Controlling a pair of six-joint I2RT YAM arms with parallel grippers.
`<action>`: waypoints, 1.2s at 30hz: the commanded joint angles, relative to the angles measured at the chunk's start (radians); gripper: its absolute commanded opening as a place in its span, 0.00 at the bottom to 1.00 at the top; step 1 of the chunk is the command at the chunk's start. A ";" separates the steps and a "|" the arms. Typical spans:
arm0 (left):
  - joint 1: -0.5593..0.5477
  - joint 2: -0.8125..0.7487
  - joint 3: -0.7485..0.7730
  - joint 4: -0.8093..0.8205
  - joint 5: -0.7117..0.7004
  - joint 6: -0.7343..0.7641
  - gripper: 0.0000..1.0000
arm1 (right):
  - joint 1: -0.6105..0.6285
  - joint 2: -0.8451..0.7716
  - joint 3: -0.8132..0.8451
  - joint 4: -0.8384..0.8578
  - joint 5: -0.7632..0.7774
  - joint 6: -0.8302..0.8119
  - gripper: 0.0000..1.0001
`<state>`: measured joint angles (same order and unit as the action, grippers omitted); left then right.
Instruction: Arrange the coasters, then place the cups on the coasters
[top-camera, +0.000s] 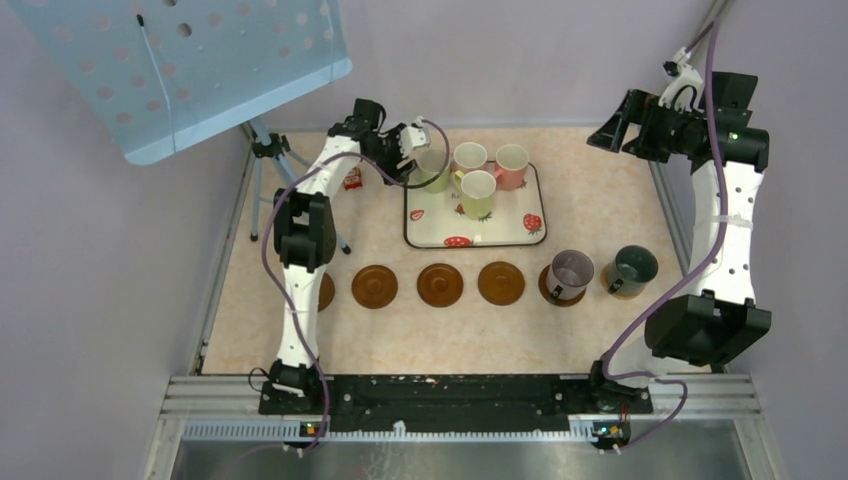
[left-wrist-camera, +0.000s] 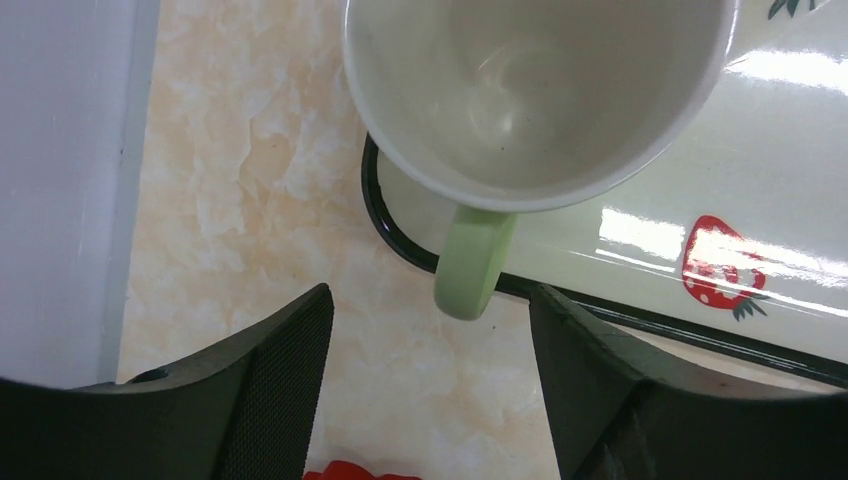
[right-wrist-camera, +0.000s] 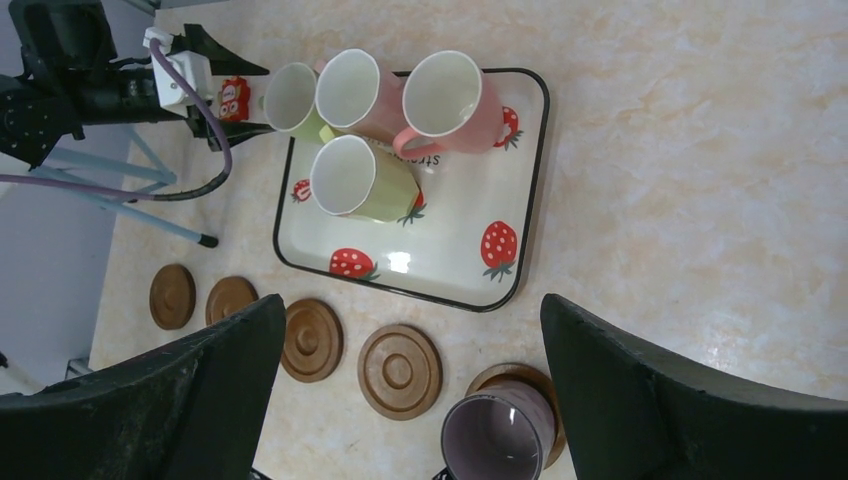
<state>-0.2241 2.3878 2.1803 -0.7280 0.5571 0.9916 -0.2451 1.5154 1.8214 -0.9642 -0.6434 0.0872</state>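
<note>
The left gripper (left-wrist-camera: 430, 305) is held with its fingers apart, either side of the handle of the light green cup (left-wrist-camera: 530, 90), not touching it. This cup is located at the 10 o'clock corner of the tray (left-wrist-camera: 780, 130). A pink cup (top-camera: 469, 157) is seen just beside it at 3 o'clock. The right gripper (right-wrist-camera: 415, 305) is spread wide and empty

The tray (top-camera: 480, 236) is glossy white with a thin black rim and scattered red strawberries with green leaves. The two pale green cups (top-camera: 478, 192) and two pink cups (top-camera: 512, 165) are white inside. Nearer me are a purple-grey cup (top-camera: 570, 272) and a dark green cup (top-camera: 632, 270). The coasters (top-camera: 440, 284) are warm brown with ringed circles. The table (top-camera: 600, 200) is marbled cream and peach. The arms (top-camera: 300, 300) are white with black joints and purple cables (top-camera: 640, 330). The panel (top-camera: 200, 60) is pale blue, dotted with holes.
</note>
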 joint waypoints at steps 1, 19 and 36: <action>-0.026 0.008 0.043 0.004 0.039 0.056 0.73 | -0.011 0.000 0.015 0.040 0.007 -0.017 0.97; -0.052 -0.051 -0.047 0.026 0.040 -0.069 0.37 | -0.011 -0.008 0.013 0.036 0.014 -0.026 0.97; -0.054 -0.413 -0.340 0.222 -0.059 -0.640 0.00 | -0.011 -0.034 0.059 -0.003 0.016 -0.005 0.97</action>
<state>-0.2775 2.2124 1.9083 -0.6384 0.4957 0.5598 -0.2451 1.5154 1.8217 -0.9672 -0.6285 0.0719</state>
